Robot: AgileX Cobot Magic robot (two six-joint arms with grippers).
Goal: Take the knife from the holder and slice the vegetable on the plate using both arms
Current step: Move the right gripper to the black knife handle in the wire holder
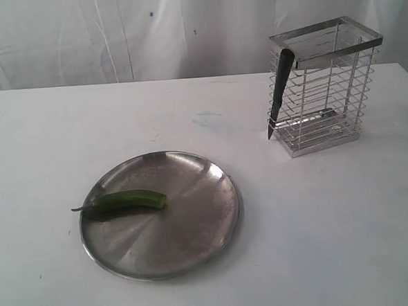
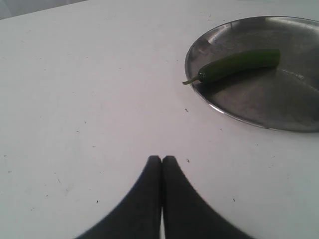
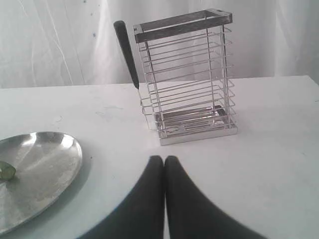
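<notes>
Two claws, both clenched on nothing, hover over the counter (image 1: 334, 242) with the task not yet begun. The knife (image 1: 280, 86) stands ahead of the right claw (image 3: 164, 164), leaning against an outer corner of the holder (image 1: 325, 90), handle up and tip down at the base. That upright handle is probably the easiest part to grasp. The vegetable (image 2: 234, 64) lies ahead of the left claw (image 2: 161, 164), near the plate's (image 2: 279, 119) closer rim with its stem over the edge. There the left claw could likely pin it while the right one cuts.
</notes>
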